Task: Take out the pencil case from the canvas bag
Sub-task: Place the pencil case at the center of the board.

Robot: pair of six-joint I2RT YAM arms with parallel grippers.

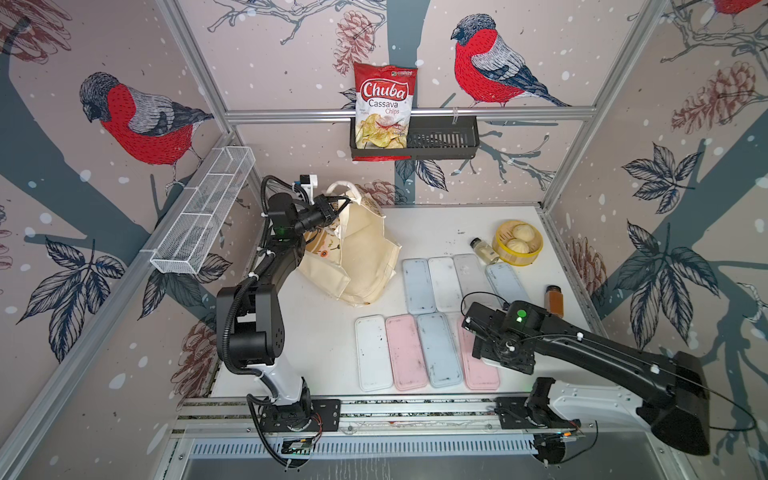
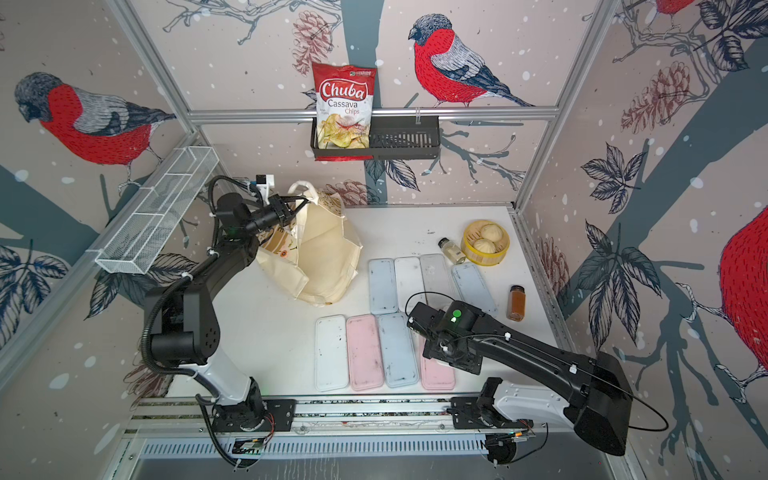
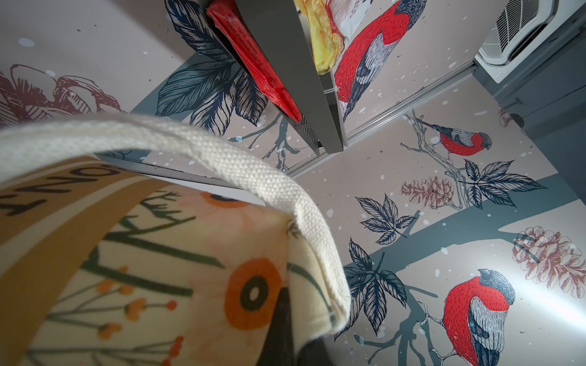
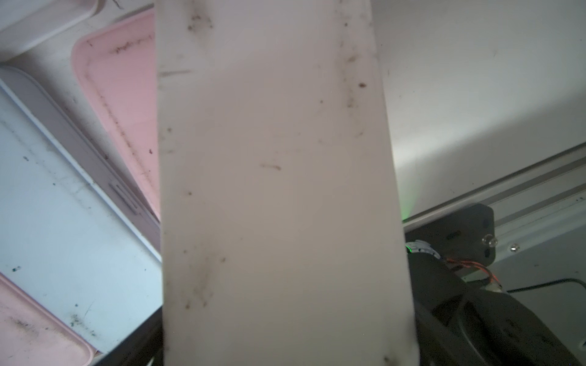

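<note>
A white wire basket (image 1: 203, 212) on the left wall looks empty. Beside it, the left fingers (image 3: 279, 323) are pinched together on the canvas bag (image 1: 365, 249), holding its rim up at the back left of the desk (image 1: 436, 224). A black wall basket (image 1: 444, 141) holds a chip bag (image 1: 384, 108). Eight pencil cases (image 1: 417, 286) lie in two rows. Above the front row's right end, the right fingers, hidden under the wrist, seem clamped wide across a white pencil case (image 4: 276, 190), outside the bag. It should be set down flat on bare desk, not stacked. A bamboo steamer (image 1: 517, 243) holds two buns.
</note>
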